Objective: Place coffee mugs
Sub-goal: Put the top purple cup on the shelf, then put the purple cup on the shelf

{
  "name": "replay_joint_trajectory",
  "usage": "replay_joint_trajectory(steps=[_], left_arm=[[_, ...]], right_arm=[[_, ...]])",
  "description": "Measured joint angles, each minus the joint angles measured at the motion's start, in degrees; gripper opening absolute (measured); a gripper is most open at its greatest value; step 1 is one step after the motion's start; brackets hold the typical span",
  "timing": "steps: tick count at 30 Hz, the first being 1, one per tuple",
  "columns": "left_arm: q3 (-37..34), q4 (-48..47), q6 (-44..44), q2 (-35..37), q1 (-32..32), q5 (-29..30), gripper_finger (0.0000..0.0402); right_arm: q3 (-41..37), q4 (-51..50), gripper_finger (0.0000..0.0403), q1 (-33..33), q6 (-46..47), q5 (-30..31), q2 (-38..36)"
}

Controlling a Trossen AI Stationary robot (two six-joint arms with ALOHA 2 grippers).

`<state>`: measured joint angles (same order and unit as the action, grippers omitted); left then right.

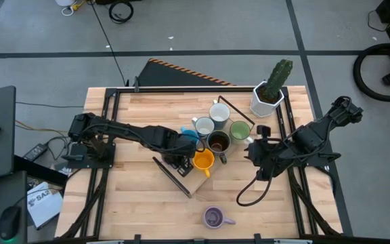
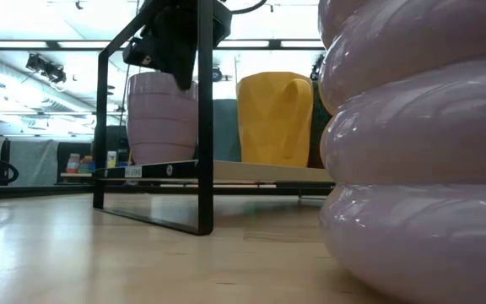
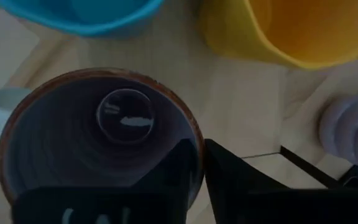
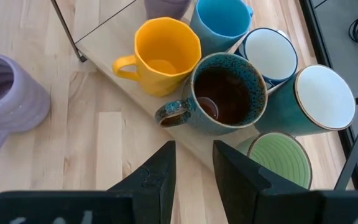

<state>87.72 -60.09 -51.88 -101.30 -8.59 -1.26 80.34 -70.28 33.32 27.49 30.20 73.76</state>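
Wood tabletop (image 1: 134,203), mugs bunched at centre on a pale board (image 4: 104,46) inside a black wire frame (image 2: 205,127).

Left gripper (image 3: 201,144) reaches in from 9 o'clock and sits astride the rim of a lavender mug (image 2: 163,118), one finger inside and one outside; I cannot tell whether it grips. Yellow mug (image 1: 204,160) and blue mug (image 1: 189,134) stand just beside. Right gripper (image 4: 194,146) waits at 3 o'clock, fingers parted on nothing, facing the brown-lined mug (image 4: 229,93), two white-lined mugs and the green mug (image 1: 240,130). A ribbed lavender mug (image 1: 214,217) stands alone at 6 o'clock near the edge. Bare wood lies open at 7 o'clock; a cable (image 1: 249,193) loops at 5. Cactus pot (image 1: 268,98) is at 1 o'clock. A paper (image 1: 38,196) off the table reads something like "SA2".
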Motion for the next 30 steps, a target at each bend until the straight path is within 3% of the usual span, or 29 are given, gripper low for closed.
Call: replay_joint_trajectory(steps=[8, 16, 21, 25, 30], left_arm=[[0.0, 1.12, 0.02, 0.04, 0.01, -0.3, 0.0109], [4.22, 1.86, 3.9, 0.04, 0.05, -6.47, 0.0141], [9.16, -0.18, 12.92, 0.13, -0.05, -8.04, 0.0141], [12.49, -3.14, 18.85, 0.15, 0.12, -6.65, 0.0141], [15.89, -5.3, 29.36, 0.5, 0.28, 1.02, 0.0141]], right_arm=[[-1.02, 2.98, 0.0111, 0.0, 1.27, -1.65, 0.11], [-13.62, 23.04, 0.0115, 0.05, -0.4, -11.44, 0.22], [-18.73, 33.59, 0.012, 2.22, 1.83, -13.82, 1.31], [-18.41, 37.2, 0.0119, 5.06, 2.89, -13.5, 5.93], [-15.37, 39.04, 0.012, 7.37, 2.51, -13.4, 12.58]])
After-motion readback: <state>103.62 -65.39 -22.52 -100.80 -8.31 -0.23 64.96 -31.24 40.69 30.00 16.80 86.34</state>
